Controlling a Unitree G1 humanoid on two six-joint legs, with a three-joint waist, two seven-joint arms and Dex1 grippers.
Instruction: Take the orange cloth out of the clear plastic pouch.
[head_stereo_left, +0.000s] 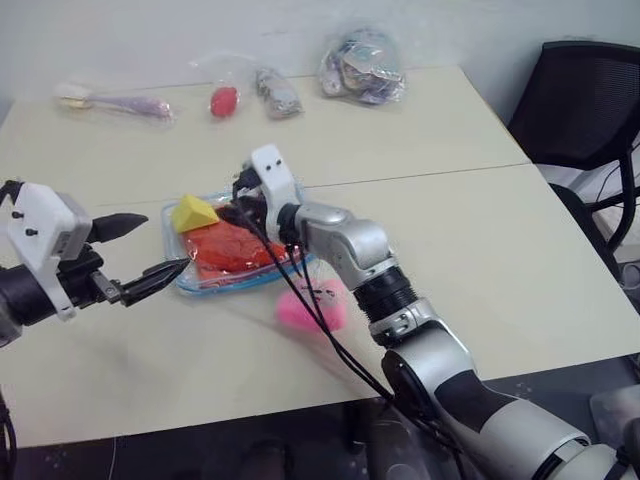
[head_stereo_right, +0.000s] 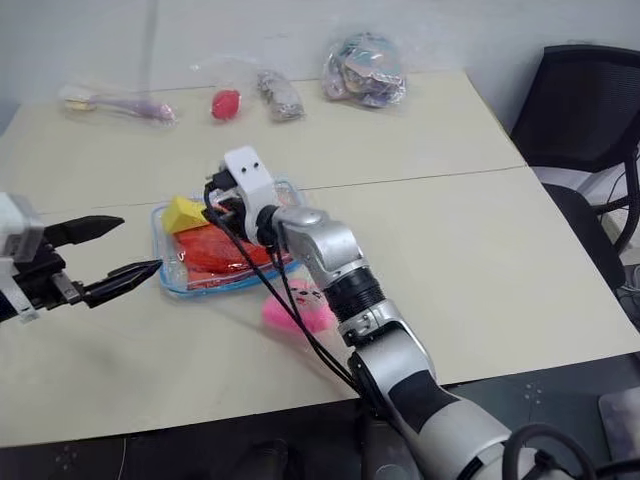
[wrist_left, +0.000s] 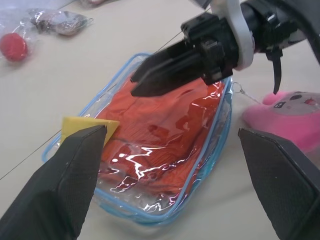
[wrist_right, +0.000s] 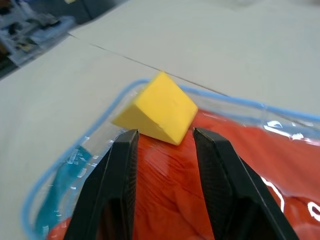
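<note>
Left gripper (head_stereo_left: 142, 256) spread wide, right gripper (wrist_right: 162, 137) fingers partly apart

The right arm (head_stereo_left: 360, 250) is built of silver-grey metallic segments, with a black ribbed ring at the forearm and dark panels near the shoulder. Black cables run loose along it to a white wrist housing. The right pincer (wrist_left: 165, 70) has two tapering black fingers. The left pincer (head_stereo_left: 135, 255) has matching pointed black fingers on a white block with small dark screws.
</note>
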